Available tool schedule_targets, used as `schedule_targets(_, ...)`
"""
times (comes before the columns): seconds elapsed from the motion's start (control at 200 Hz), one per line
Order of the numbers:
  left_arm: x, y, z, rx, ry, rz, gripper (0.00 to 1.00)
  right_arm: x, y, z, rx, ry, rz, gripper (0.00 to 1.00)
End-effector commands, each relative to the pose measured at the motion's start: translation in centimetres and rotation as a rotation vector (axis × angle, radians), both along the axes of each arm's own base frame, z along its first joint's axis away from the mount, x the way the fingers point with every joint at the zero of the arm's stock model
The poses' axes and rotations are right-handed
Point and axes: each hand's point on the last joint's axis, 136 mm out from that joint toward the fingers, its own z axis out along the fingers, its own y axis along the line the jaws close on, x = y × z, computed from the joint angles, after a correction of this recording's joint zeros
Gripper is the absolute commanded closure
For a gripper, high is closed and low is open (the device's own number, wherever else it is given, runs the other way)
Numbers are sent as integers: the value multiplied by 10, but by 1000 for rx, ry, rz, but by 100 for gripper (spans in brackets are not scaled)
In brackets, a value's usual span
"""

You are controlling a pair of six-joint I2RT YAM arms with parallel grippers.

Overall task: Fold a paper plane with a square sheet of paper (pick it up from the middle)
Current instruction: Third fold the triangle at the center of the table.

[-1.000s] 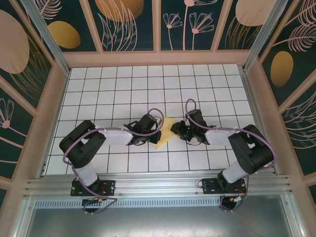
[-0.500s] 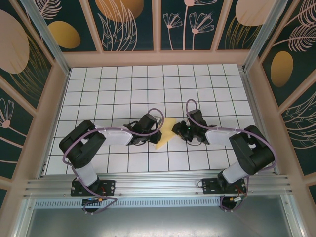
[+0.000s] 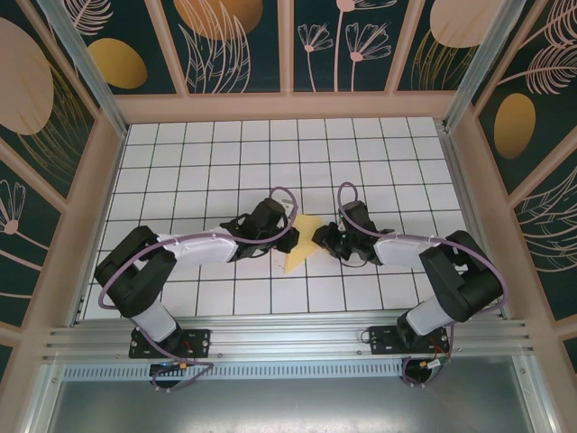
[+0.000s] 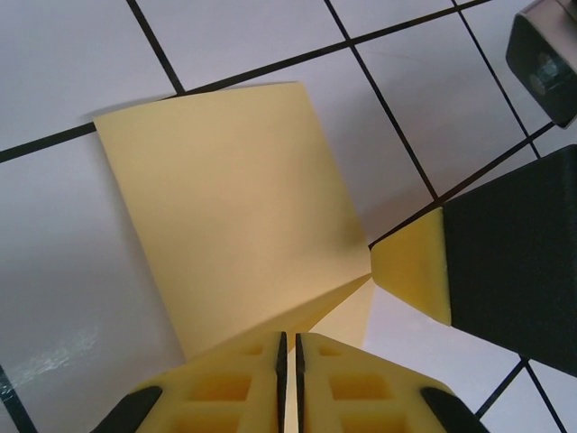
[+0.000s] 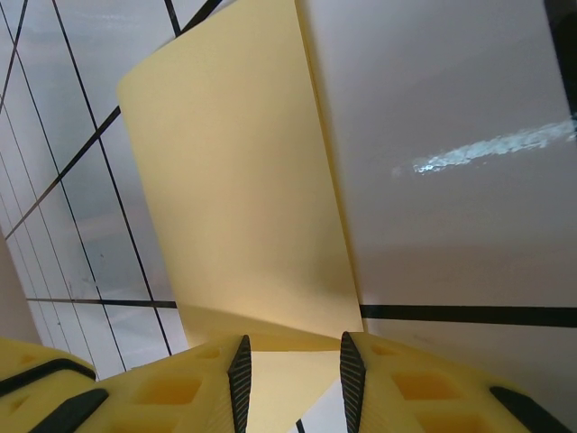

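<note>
left wrist, plain folded yellow paper (image 4: 225, 207), white grid tiles (image 4: 243, 36)

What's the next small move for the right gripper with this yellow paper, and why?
Probably close the right gripper on the yellow paper. That gripper's fingers stand apart with the folded sheet's edge running into the gap, so nothing is pinched there yet. The left gripper sits nearly shut at the paper's other side; a right-side hold would likely steady it for the next crease.

A white tiled table (image 3: 180, 162) with black grid lines sits inside dark leaf-and-flower wall panels (image 3: 243, 45), with a metal rail (image 3: 288, 338) along its near edge.
</note>
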Motion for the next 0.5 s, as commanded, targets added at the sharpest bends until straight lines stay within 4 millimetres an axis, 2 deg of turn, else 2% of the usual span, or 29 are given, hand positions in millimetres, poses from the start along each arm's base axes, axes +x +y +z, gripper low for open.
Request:
schedule_targets(0.0, 3, 3, 18, -25, -23, 18, 88, 1, 1, 6, -11, -21, 3, 65)
schedule_targets(0.1, -15, -18, 35, -143, 9, -109, 89, 0, 0, 6, -16, -20, 0, 65)
schedule_targets(0.195, -29, -33, 33, -199, 72, -199, 91, 1, 0, 7, -13, -24, 0, 65)
schedule_targets(0.35, -15, -21, 7, -118, 106, -100, 92, 1, -1, 10, -13, -29, -6, 64)
schedule_targets(0.495, -7, -9, -9, -81, 124, -47, 92, 0, -2, 13, -17, -36, -7, 64)
